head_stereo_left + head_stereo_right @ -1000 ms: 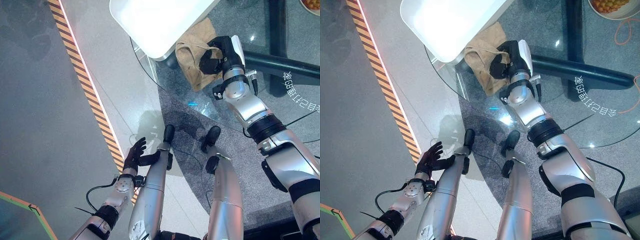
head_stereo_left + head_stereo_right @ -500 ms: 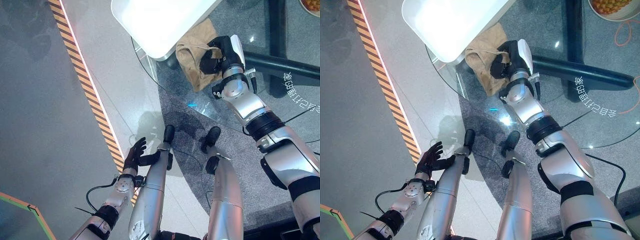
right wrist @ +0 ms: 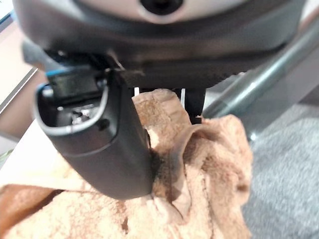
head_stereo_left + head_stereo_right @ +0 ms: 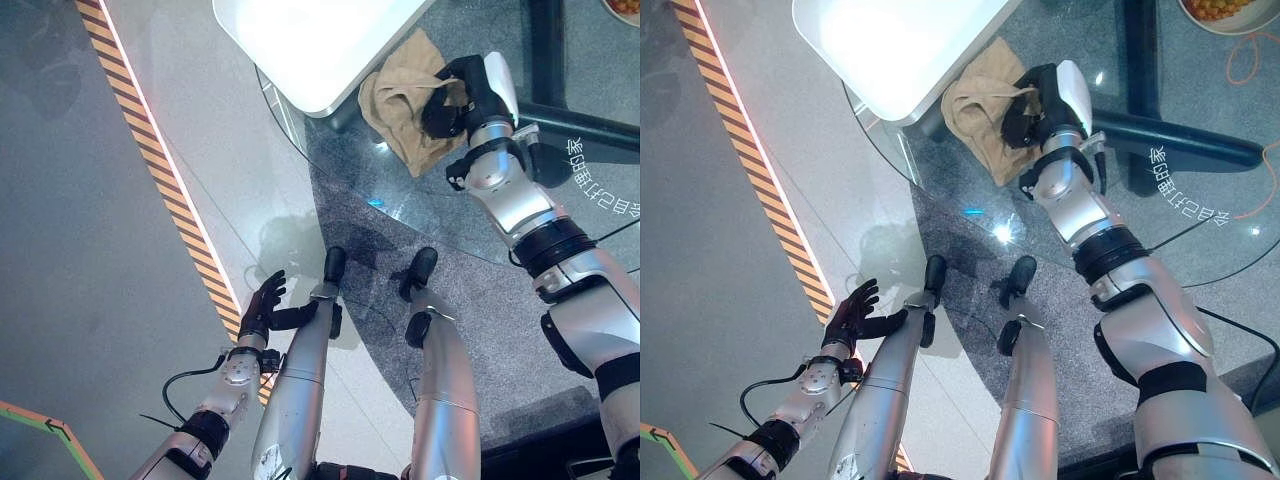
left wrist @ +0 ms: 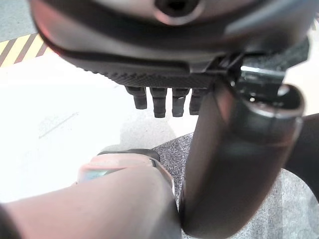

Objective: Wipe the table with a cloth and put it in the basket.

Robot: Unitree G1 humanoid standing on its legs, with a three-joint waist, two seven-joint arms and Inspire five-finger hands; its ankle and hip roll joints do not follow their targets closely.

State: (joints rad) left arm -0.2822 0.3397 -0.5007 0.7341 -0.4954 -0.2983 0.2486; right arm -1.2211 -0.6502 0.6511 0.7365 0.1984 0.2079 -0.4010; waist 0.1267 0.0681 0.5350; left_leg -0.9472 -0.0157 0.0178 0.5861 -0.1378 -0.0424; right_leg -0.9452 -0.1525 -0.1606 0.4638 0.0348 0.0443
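Head views: right hand (image 4: 455, 100) rests on crumpled tan terry cloth (image 4: 400, 115) on round glass table (image 4: 430, 215), beside white rectangular tray (image 4: 310, 45). Left hand (image 4: 262, 310) hangs low, fingers relaxed. Right wrist view: thumb (image 3: 107, 144) and fingers pinch cloth folds.

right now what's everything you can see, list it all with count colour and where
cloth: one, tan, bunched on the glass table next to the white tray's near edge
glass table: one, clear round top, floor showing through it
white tray: one, white, on the table's far left part, overhanging the edge
bowl: one, holding orange-yellow contents, far right on the table
striped line: one, yellow and black, running along the floor on the left
right hand: dark, fingers curled into the cloth
left hand: dark, fingers relaxed, low over the floor, holding nothing
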